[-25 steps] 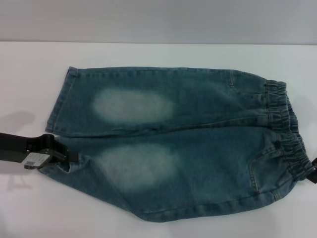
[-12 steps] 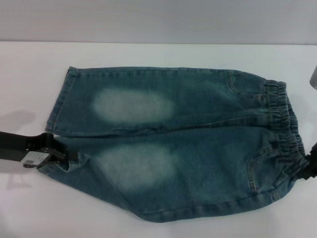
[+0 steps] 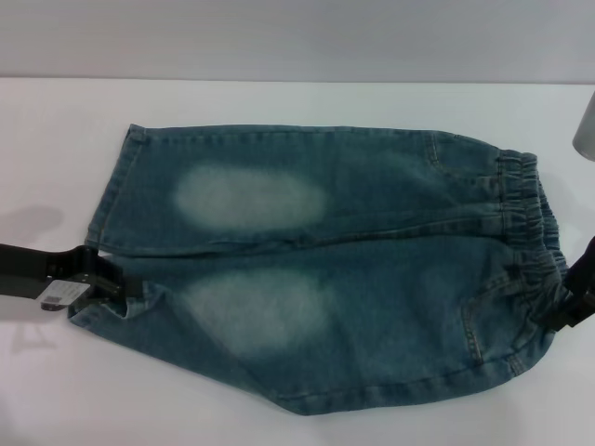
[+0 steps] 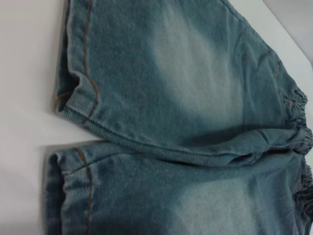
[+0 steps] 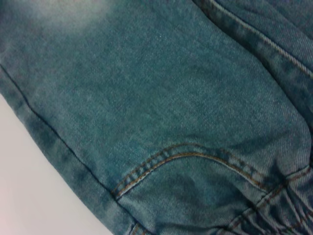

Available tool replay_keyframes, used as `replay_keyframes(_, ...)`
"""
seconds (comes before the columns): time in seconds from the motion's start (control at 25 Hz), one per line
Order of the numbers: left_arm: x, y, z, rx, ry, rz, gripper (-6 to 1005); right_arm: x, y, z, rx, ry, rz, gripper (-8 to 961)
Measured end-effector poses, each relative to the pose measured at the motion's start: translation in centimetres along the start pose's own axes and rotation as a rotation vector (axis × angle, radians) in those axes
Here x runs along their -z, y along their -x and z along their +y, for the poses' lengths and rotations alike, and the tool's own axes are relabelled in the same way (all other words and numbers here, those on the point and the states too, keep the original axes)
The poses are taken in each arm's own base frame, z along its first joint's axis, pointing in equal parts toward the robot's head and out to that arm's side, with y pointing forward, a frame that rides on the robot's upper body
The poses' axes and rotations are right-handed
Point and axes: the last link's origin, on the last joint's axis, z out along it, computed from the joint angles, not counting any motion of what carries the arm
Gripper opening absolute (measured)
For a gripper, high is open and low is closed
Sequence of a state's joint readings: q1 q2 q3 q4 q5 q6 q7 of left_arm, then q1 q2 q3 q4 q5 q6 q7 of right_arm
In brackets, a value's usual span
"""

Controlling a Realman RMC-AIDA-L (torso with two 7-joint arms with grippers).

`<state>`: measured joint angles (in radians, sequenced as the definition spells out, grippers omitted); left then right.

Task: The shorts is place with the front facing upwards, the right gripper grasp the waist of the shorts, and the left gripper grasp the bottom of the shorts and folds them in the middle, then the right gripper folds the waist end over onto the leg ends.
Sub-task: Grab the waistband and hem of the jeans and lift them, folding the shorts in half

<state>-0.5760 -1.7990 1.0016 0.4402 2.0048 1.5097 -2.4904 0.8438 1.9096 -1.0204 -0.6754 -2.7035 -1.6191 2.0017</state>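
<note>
Head view: the shorts (image 3: 325, 279) lay flat, front up, on a white table (image 3: 56, 130), the waist of the shorts (image 3: 532, 243) toward the robot's right and the bottom of the shorts (image 3: 110, 200) toward its left. The left gripper (image 3: 110, 286) sat at the hem of the near leg, its fingers clamped on the denim. The right gripper (image 3: 572, 299) stood at the near end of the waistband, against the cloth; its grip could not be told.

Left wrist view: both leg hems (image 4: 80, 98), with orange stitching, lay on the table.

Right wrist view: a stitched pocket seam (image 5: 186, 159) and gathered waistband cloth showed at the bottom of the picture.
</note>
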Motion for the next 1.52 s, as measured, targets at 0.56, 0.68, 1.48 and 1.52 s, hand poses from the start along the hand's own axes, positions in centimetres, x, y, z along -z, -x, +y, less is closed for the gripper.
replay_keyframes(0.56,0.5,-1.0,0.3,-0.013,-0.003,0.030,61,-0.1,0.2,-0.4,0.029,-0.024,-0.008,102)
replay_keyframes(0.68,0.8,-1.4,0.4,-0.010,0.002,0.052,61,0.2,0.0,-0.4,0.028,-0.017,-0.024,13)
replay_keyframes(1.48,1.0,-6.9,2.7,-0.027,0.016,0.333,64,2.4,-4.6,-1.6,-0.390,0.098,-0.871,7)
replay_keyframes(1.52,0.7,-7.2,2.9,-0.032,0.012,0.344,64,1.8,-4.8,-1.9,-0.425,0.088,-0.887,7)
